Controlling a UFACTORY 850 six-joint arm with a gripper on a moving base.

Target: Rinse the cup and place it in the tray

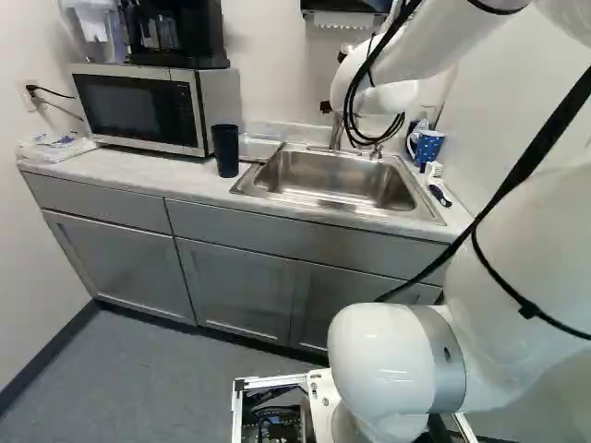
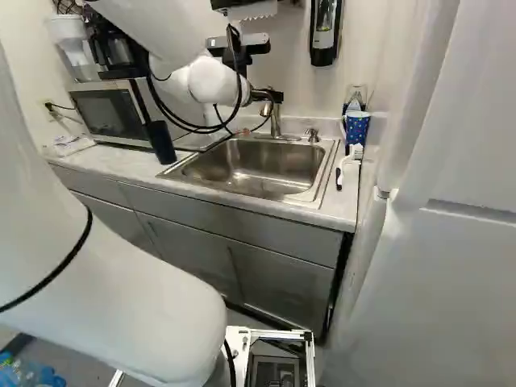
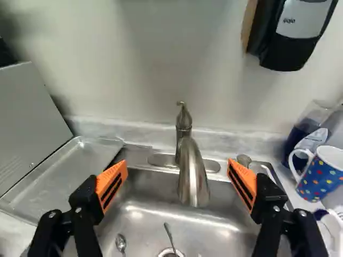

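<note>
Gripper [image 2: 268, 95] open, fingers wide apart, faucet [image 3: 192, 171] ahead btwn them. Dark cup [image 1: 225, 150] upright on counter [image 1: 189, 177], left of sink [image 1: 337, 180], nr clear tray [image 3: 59, 174]. Dotted mug [image 3: 319, 174] on counter too, sink's far right side. Spoon [image 3: 121, 243] in sink, left of drain [image 3: 170, 252].

Cup [image 1: 224, 150], left of centre in the left base view: black
Mug [image 2: 356, 127], right side of the right base view: blue, multicoloured dots
Pads [image 3: 112, 184]: orange, black stripes
Sink [image 1: 346, 180]: silvery grey
Cabinets [image 1: 235, 286]: grey
Arm [image 1: 380, 360], right side of the left base view: white
</note>
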